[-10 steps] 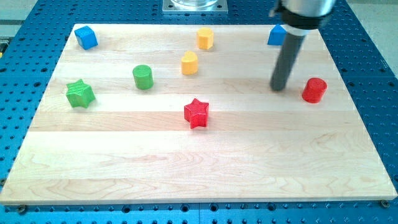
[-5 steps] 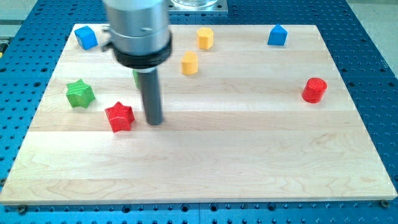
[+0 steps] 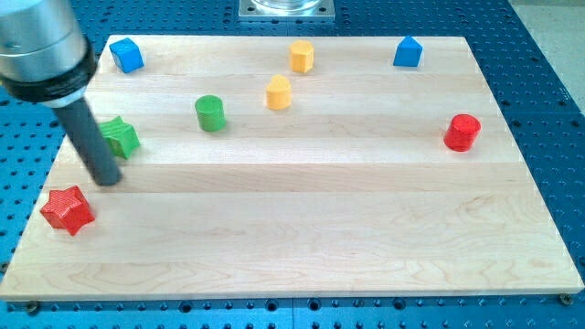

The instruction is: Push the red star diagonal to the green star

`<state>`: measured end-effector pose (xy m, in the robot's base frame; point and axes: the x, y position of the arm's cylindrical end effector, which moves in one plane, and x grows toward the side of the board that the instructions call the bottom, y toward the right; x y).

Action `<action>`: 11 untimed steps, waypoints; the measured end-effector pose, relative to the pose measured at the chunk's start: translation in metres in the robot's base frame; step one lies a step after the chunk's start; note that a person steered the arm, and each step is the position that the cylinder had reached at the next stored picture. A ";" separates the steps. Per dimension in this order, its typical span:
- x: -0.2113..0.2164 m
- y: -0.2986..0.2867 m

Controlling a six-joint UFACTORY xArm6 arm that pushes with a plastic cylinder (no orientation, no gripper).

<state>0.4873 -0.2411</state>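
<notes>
Far left, near the board's (image 3: pixel 302 265) left edge: red star (image 3: pixel 68 209), lying below and to the left of the green star (image 3: pixel 120 137), apart from it. Between the two, just right of the red star and touching or nearly overlapping the green star's left side in this view: my tip (image 3: pixel 107 179), rod slanting up to the top-left corner. No claw fitted, so no open or closed state to report. Further right, untouched: blue cube (image 3: pixel 127 55), green cylinder (image 3: pixel 210 113), two yellow blocks (image 3: pixel 279 92) (image 3: pixel 302 56), blue block (image 3: pixel 408 51), red cylinder (image 3: pixel 462 132). Step in hand, as judged: final placement, red star already diagonal to green star, task close to done. Next move, if any: only a slight nudge, or withdrawal without brushing the green star.
</notes>
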 end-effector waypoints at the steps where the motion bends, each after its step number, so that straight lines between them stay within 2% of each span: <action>1: 0.006 0.002; 6: 0.028 0.016; 10: 0.025 0.014; 11: 0.025 -0.022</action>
<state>0.5121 -0.2627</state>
